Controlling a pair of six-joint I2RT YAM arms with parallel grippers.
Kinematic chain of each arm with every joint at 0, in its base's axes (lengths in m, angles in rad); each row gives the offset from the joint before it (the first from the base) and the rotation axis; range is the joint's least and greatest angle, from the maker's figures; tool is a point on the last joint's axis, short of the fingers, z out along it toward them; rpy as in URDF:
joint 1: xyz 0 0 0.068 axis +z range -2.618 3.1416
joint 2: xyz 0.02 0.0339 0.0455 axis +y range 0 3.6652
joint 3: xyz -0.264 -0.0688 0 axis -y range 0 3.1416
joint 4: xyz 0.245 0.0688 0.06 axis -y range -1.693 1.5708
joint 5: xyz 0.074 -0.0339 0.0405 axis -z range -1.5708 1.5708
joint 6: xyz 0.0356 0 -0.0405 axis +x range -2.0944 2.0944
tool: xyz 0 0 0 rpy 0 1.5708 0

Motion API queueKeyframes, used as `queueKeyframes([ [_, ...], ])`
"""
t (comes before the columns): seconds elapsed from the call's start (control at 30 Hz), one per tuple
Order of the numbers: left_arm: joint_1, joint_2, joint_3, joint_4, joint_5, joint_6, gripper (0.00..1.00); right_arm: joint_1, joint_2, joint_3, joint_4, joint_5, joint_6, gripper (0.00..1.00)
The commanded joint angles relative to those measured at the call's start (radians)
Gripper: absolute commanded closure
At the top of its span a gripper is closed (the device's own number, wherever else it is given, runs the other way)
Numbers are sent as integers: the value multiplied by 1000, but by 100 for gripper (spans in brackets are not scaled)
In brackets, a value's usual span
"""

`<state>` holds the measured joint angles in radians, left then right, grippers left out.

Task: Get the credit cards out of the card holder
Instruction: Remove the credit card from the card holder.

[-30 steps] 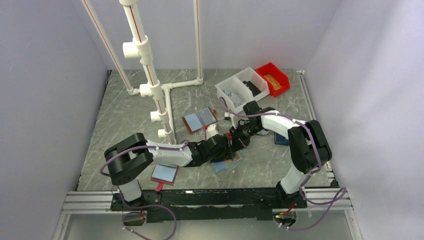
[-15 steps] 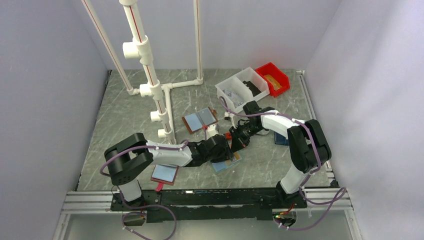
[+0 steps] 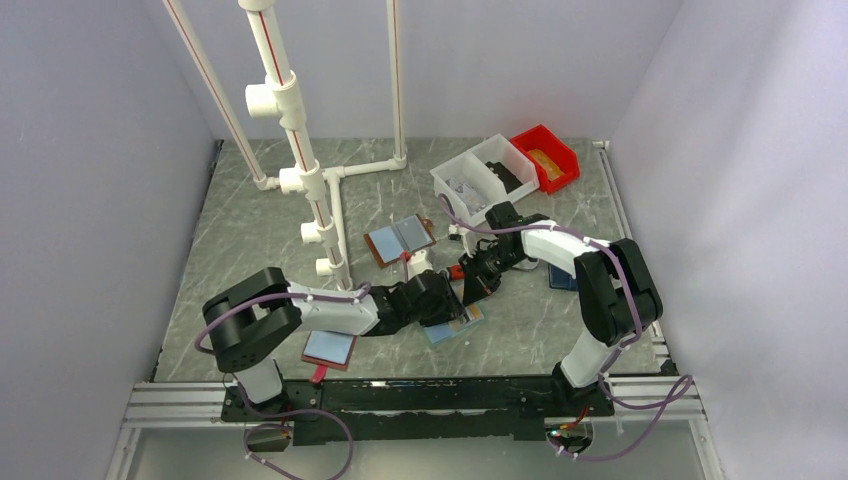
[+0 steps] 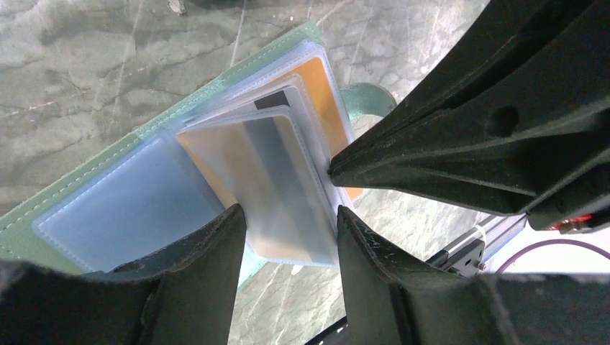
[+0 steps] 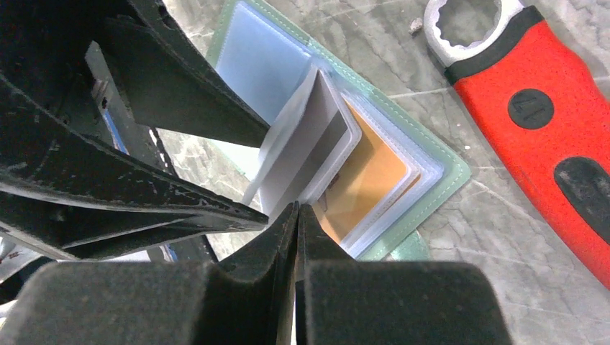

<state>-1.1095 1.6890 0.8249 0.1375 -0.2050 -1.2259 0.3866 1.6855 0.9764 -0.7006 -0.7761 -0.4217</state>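
The card holder [image 4: 122, 208], a flat two-panel folder with mint-green translucent edges and blue-grey panels, lies open on the grey marbled table [image 3: 260, 220], at the lower centre of the overhead view where both arms meet. In the middle of the left wrist view we see its clear sleeves fanned out. The credit cards sit inside them: a thin orange-tan card [image 4: 325, 108] lies flat in a lower sleeve, and a pale card with a dark band [image 4: 277, 180] is in the leaf raised off the stack. Neither card is out yet.

The left gripper [image 4: 291, 215] has its jaws spread, one finger at each long edge of that raised leaf. We judge it is there to steady the leaf and stop the holder sliding when a card is pulled. The right gripper [image 5: 296, 212] enters at the lower middle of its own view, jaws pressed together to a thin point at the leaf's end. We cannot tell whether a card edge lies between them, but we judge it is working for a hold at the sleeve's mouth.

At the upper right of the right wrist view, a red-handled wrench [image 5: 554, 79] lies near the holder without touching it. Overhead, a brown-edged folder [image 3: 400, 240] above centre and a maroon-edged folder [image 3: 330, 347] at lower left lie apart from the work.
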Motion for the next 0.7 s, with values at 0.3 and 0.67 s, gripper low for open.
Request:
queueKeyframes([
  [0.3,0,-75,-78,2,32,-11,47,2,0,4,39,28,6,95],
  [0.67,0,-113,-118,-7,44,-43,46,3,-3,4,36,26,3,95],
])
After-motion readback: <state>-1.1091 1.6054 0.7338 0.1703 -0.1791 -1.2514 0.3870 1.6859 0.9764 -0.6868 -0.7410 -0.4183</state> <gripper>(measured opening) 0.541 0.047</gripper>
